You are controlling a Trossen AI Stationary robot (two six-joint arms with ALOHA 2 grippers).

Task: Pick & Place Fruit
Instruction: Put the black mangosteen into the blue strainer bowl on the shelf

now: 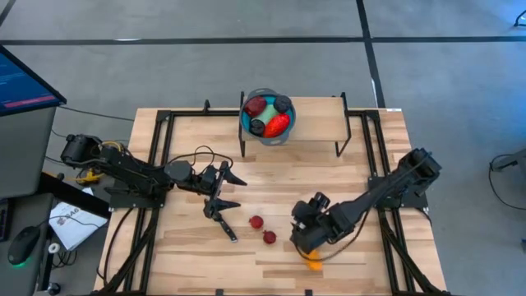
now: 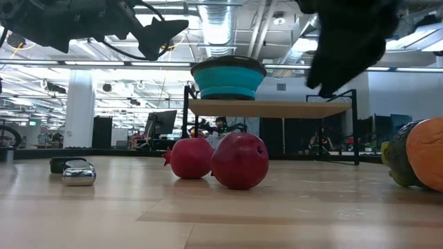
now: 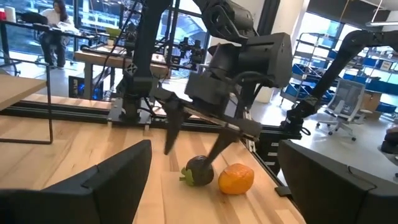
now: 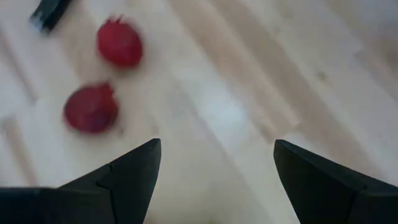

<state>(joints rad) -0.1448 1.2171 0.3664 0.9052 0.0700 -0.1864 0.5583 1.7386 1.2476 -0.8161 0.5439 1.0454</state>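
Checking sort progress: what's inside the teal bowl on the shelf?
High view shows the teal bowl holding fruit: a red-orange piece, a dark red one, and dark pieces. Anything beneath them is covered.

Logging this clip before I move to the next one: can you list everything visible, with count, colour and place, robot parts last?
Bowl: one, blue, on the raised wooden shelf at the table's far edge.
Fruit in bowl: several pieces, red and dark; exact count unclear.
Red fruit: two, dark red, on the table between the arms.
Orange fruit: one, orange, on the table under the right arm.
Dark fruit: one, dark with a green stem, beside the orange fruit.
Knife: one, black handle, near the left arm.
People: at least two, in the room beyond the table.
Left tool: open, above the table.
Right tool: open, over the orange fruit.
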